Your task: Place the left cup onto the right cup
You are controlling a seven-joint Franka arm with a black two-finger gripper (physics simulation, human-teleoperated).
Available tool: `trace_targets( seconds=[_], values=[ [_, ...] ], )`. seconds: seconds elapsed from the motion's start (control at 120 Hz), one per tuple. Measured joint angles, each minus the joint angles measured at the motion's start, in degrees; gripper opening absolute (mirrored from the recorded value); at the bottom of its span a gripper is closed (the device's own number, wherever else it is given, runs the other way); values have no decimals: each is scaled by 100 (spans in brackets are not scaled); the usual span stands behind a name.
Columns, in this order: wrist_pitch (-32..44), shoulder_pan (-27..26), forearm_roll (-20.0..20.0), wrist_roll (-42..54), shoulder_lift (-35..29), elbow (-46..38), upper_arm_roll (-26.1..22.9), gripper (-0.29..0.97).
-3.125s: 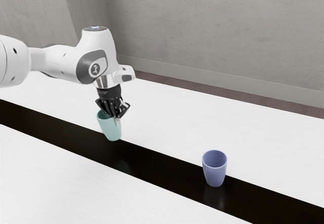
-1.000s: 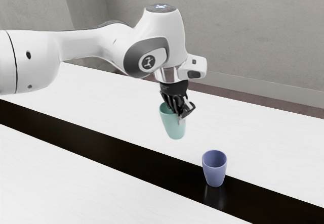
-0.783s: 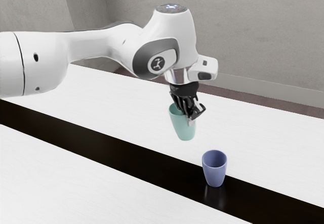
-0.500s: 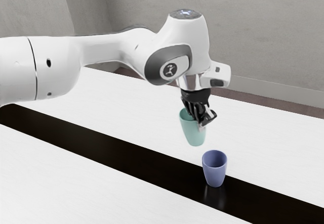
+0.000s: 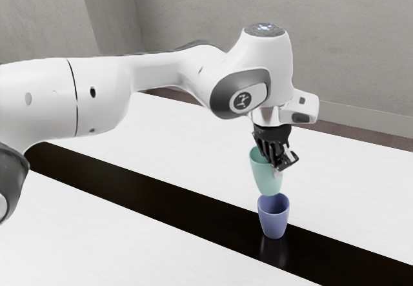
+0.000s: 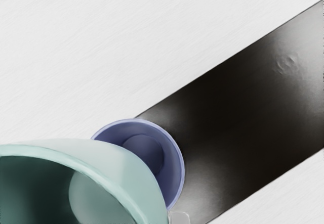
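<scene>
The jaws pinched the rim of the green cup [image 5: 264, 176], apparently with one finger inside the wall and one outside; this rim grasp left the base free to enter another vessel. The green cup hung mouth-up, its base just above the rim of the blue cup [image 5: 273, 217]; the blue cup stood upright on the black stripe [image 5: 161, 199] of the counter [image 5: 97, 241]. In the wrist view the held cup overlapped only part of the blue mouth; a small centring correction was judged necessary before descent, otherwise the base could catch the rim and tip the blue cup.
</scene>
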Motion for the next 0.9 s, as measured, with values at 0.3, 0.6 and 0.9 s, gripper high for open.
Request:
trace_targets(
  seconds=[0.3,0.6,0.9],
  values=[
    [-3,1,-3,1,248,151,-49,-11],
    [13,21,-14,2,343,159,-49,-11],
    [25,39,-24,5,420,159,-49,-11]
  ],
)
